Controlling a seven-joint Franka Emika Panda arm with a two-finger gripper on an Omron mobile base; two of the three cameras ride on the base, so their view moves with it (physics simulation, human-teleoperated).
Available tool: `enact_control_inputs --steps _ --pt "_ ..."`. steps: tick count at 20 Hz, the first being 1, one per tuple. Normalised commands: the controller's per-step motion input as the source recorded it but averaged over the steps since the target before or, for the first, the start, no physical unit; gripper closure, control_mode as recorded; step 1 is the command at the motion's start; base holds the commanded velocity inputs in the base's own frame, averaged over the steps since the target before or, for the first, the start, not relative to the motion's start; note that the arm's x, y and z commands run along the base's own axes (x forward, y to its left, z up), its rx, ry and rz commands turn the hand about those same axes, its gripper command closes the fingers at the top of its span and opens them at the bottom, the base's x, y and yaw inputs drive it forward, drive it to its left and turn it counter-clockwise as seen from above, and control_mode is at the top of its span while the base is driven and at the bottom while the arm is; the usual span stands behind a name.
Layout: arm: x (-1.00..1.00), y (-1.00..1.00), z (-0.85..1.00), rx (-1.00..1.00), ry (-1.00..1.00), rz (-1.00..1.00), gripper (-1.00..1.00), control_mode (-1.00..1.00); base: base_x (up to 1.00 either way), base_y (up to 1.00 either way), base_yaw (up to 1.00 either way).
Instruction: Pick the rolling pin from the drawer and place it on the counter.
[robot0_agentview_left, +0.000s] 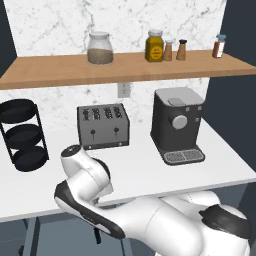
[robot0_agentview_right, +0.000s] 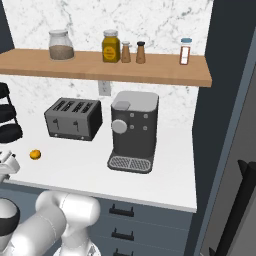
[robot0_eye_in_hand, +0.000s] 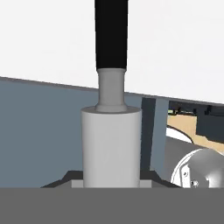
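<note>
A white counter (robot0_agentview_left: 145, 172) runs under a brown wooden shelf (robot0_agentview_left: 125, 70), and a grey four-slot toaster (robot0_agentview_left: 102, 125) serves as the landmark at its centre. To the toaster's right stands one dark coffee machine (robot0_agentview_left: 177, 125); to its left, one black three-tier rack (robot0_agentview_left: 24, 135). In the right base view, one small orange fruit (robot0_agentview_right: 34, 154) lies on the counter in front of the toaster, toward its left end. Above the toaster, the shelf carries five containers: one glass jar (robot0_agentview_left: 99, 48), one yellow jar (robot0_agentview_left: 155, 46), two small shakers (robot0_agentview_left: 175, 50) and one red-brown bottle (robot0_agentview_left: 218, 46). Below and in front of the toaster, the white arm bends down past the counter edge. In the hand view, the gripper (robot0_eye_in_hand: 111, 181) is clamped on the rolling pin (robot0_eye_in_hand: 111, 146), whose pale grey barrel rises from between the finger tips, with one black handle pointing up across the white counter behind it. Slate grey-blue cabinet fronts (robot0_eye_in_hand: 39, 131) stand behind the barrel, beneath the counter's edge.
</note>
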Motion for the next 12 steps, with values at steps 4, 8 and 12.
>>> enact_control_inputs --steps 4,8,12 --pt "-0.03 -0.22 0.16 0.00 0.00 -0.38 1.00 -1.00 0.00 0.00 0.00" --pt "0.00 -0.25 0.23 0.00 0.00 -0.48 1.00 -1.00 0.00 0.00 0.00" --pt "0.01 -0.58 0.10 0.00 -0.01 -0.51 1.00 -1.00 0.00 0.00 0.00"
